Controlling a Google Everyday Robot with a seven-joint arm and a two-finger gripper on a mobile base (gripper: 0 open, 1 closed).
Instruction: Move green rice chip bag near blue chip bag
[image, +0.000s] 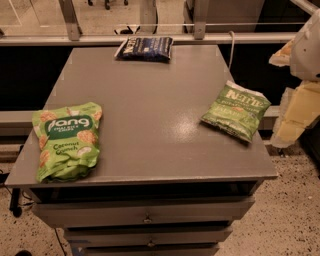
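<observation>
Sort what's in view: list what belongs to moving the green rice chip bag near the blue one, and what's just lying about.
Belongs to the job:
- green rice chip bag, front left of the table
- blue chip bag, far edge
- hand, off the table's right side

Lying about:
- darker green Kettle bag, right edge

Open tabletop (150, 100) from light-green pouch (67, 140) to blue bag (146, 48) — hand (299, 112) beyond right edge
</observation>
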